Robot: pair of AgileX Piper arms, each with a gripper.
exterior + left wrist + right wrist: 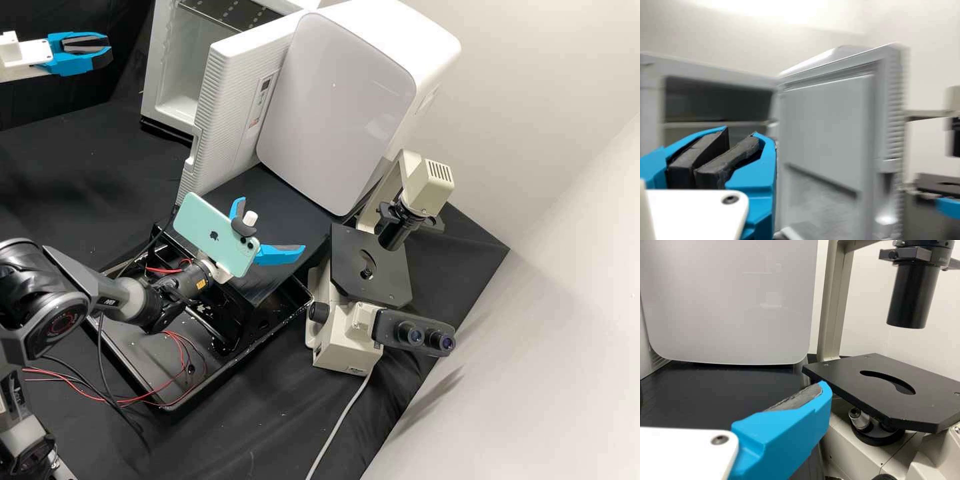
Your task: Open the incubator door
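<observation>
In the high view's upper left, the incubator door [233, 100] stands open. We judge it rigid, slick and easy-swinging, best taken by its recessed grip [887, 185]. Our left gripper [107, 51], top left, is closed on nothing; our right gripper [272, 224], near centre, gapes wide, empty. The glossy white appliance [340, 100] could limit further swing.

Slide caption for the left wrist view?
Left gripper in front of the incubator, its door standing open.
</observation>
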